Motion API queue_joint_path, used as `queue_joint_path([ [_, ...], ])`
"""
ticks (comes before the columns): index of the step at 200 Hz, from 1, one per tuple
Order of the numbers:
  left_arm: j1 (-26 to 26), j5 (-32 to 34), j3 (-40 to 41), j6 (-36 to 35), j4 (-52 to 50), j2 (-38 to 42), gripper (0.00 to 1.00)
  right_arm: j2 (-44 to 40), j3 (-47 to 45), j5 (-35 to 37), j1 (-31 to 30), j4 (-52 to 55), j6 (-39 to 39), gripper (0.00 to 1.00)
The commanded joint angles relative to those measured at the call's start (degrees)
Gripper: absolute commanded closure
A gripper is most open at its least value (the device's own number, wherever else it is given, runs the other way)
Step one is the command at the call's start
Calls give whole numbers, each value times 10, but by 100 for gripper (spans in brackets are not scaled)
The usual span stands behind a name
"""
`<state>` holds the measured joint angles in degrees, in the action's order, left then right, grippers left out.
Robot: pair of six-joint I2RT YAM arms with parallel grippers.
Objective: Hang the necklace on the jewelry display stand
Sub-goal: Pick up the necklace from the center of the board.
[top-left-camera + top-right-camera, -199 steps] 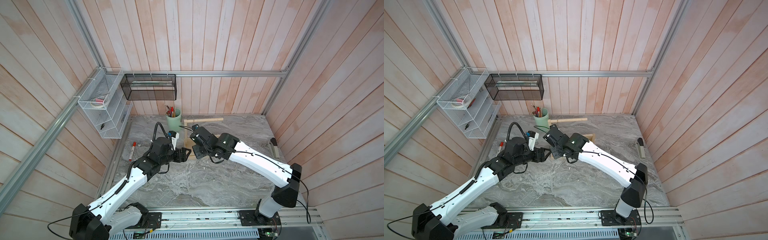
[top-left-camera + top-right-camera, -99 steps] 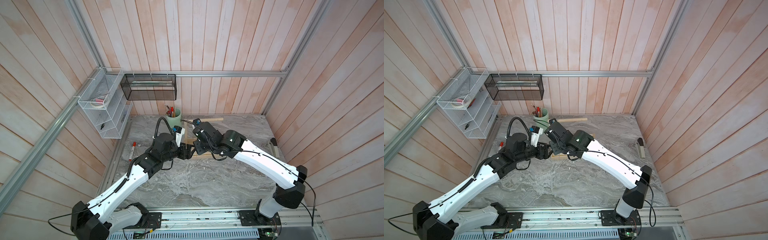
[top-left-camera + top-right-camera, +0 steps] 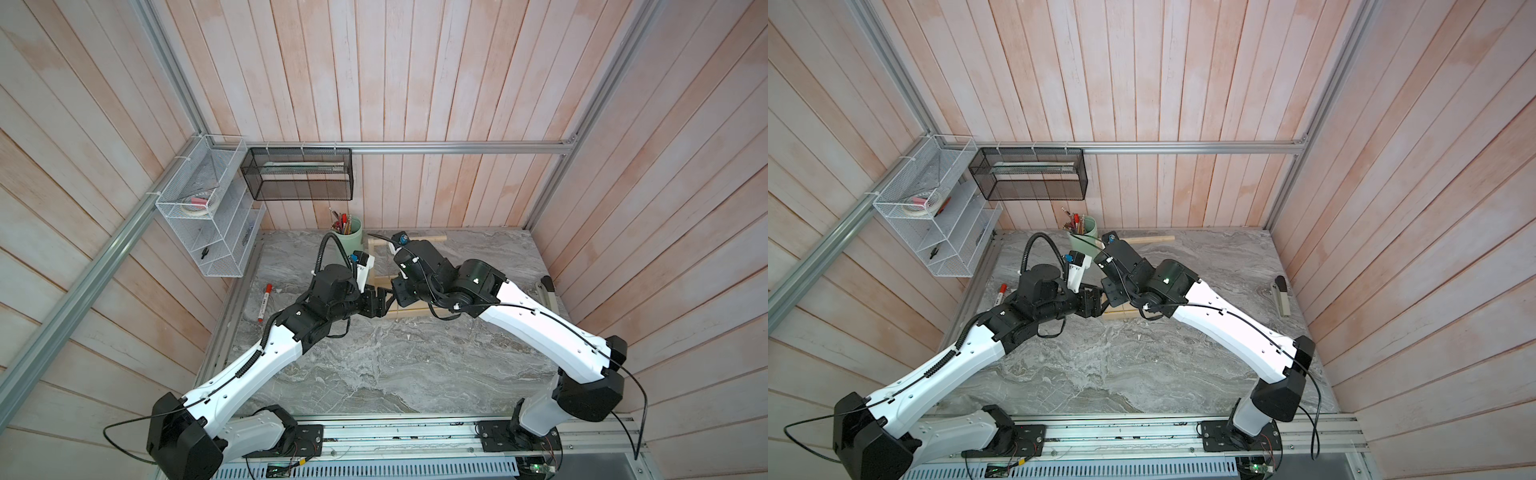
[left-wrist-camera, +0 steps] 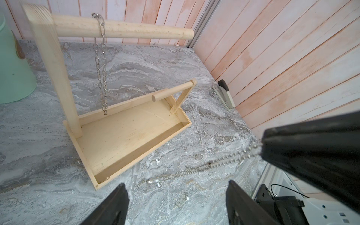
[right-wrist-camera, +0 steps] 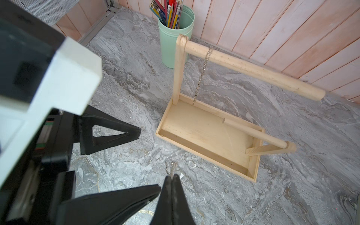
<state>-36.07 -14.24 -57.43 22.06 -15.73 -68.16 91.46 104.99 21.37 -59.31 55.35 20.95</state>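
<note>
Your jewelry display stand (image 4: 124, 134) stands ahead of both arms, its top bar (image 4: 136, 29) running crosswise with the free end on the right arm's side. Your right gripper (image 5: 172, 178) is clamped on the fine necklace (image 4: 204, 165), which dangles just in front of the left gripper (image 4: 176, 184), whose jaws are spread and empty, short of the tray
</note>
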Motion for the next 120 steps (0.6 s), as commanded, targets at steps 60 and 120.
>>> queue_joint_path([
  [60, -3, 3, -39, -14, 14, -18, 19, -20, -2, -3, 1, -10, 0, 100],
  [120, -3, 2, -54, -18, 17, -42, 19, -24, -2, -10, 0, -19, -1, 100],
])
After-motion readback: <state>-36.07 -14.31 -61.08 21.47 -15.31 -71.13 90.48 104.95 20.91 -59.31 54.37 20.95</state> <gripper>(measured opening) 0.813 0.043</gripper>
